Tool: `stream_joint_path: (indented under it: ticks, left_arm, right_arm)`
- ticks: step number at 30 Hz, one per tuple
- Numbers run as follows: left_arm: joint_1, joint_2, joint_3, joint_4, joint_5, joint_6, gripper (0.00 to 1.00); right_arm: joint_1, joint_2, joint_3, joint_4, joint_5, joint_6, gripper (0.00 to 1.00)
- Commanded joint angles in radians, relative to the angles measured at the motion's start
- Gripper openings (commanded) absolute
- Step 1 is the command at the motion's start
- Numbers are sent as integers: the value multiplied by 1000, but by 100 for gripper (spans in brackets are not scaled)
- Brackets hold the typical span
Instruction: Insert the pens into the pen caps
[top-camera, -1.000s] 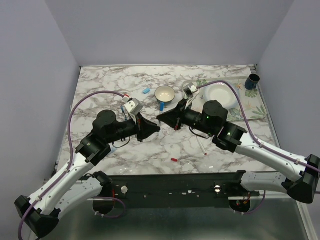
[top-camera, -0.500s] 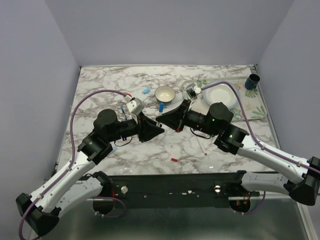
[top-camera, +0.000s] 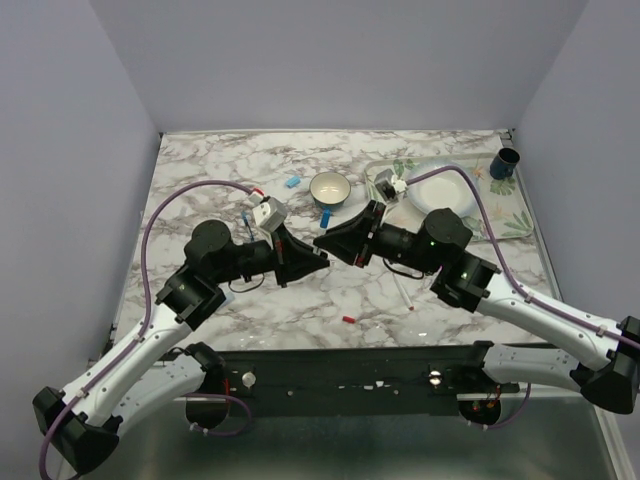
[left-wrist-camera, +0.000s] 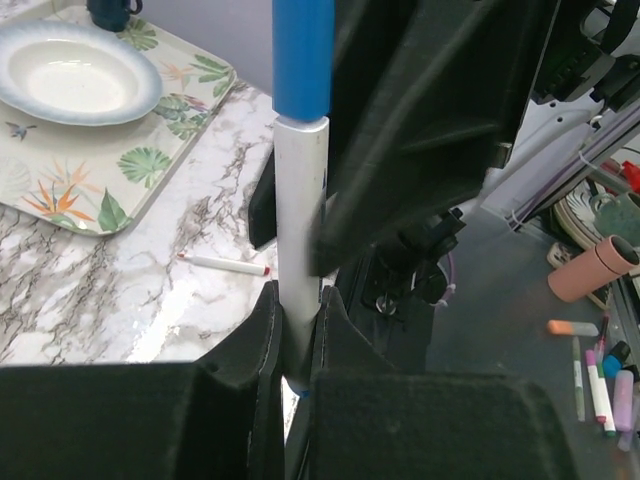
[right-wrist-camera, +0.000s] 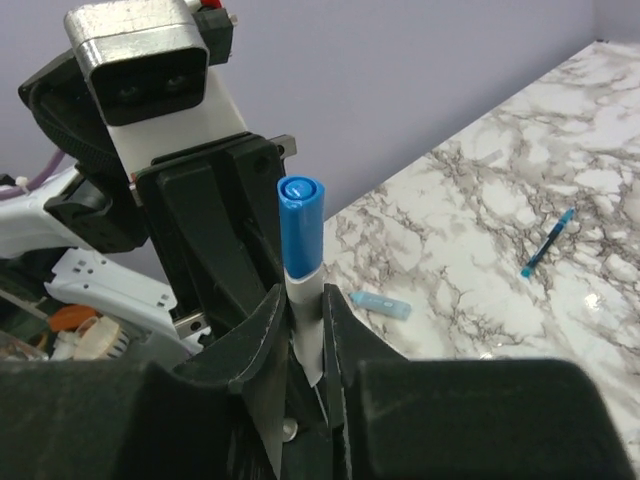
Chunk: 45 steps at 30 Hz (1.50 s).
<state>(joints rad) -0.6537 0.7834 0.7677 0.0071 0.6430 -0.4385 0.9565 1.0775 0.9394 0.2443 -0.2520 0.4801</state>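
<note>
One red cap (top-camera: 348, 319) lies nearest, at 6 o'clock; a loose red-tipped pen (top-camera: 403, 290) at 4. Bench (top-camera: 200, 170) centre: blue-capped pen (left-wrist-camera: 300, 200) upright, left tool (left-wrist-camera: 297, 310) clamped on its barrel, right tool (right-wrist-camera: 304, 300) hugging it, grip unclear. Spare blue cap (top-camera: 292, 182) at 11. Cap is on, and the left tool keeps the pen upright if the right tool lets go. No readable writing.
</note>
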Motion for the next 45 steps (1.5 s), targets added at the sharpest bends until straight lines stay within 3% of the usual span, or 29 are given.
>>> stream_joint_path:
  ticks: [1,2,3,4,10,19,22,36,45]
  left_arm:
    - [12,-27,-21,51,29,23,0]
    - [14,-32,-27,48,26,36,0]
    - [14,-41,-28,36,6,46,0]
    - [12,-47,-31,25,-3,56,0]
    - [12,-73,-36,-35,-29,129,0]
    - [12,-96,-34,-52,0,144,0]
    - [12,-104,-36,-52,3,144,0]
    - [12,-108,-36,-48,9,139,0]
    - [12,-105,-34,-52,4,138,0]
  right_arm:
    - [10,-28,2,-17,-43,-14,49]
    - [8,-33,6,-23,-36,-18,55]
    - [10,-37,18,-42,-27,-23,66]
    - [8,-44,22,-51,-6,-24,70]
    - [10,-60,102,-132,56,-38,78]
    - [10,36,278,-203,68,-77,75]
    - [10,70,320,-224,63,-86,68]
    - [8,101,306,-162,5,-54,47]
    - [10,104,280,-143,-12,-31,46]
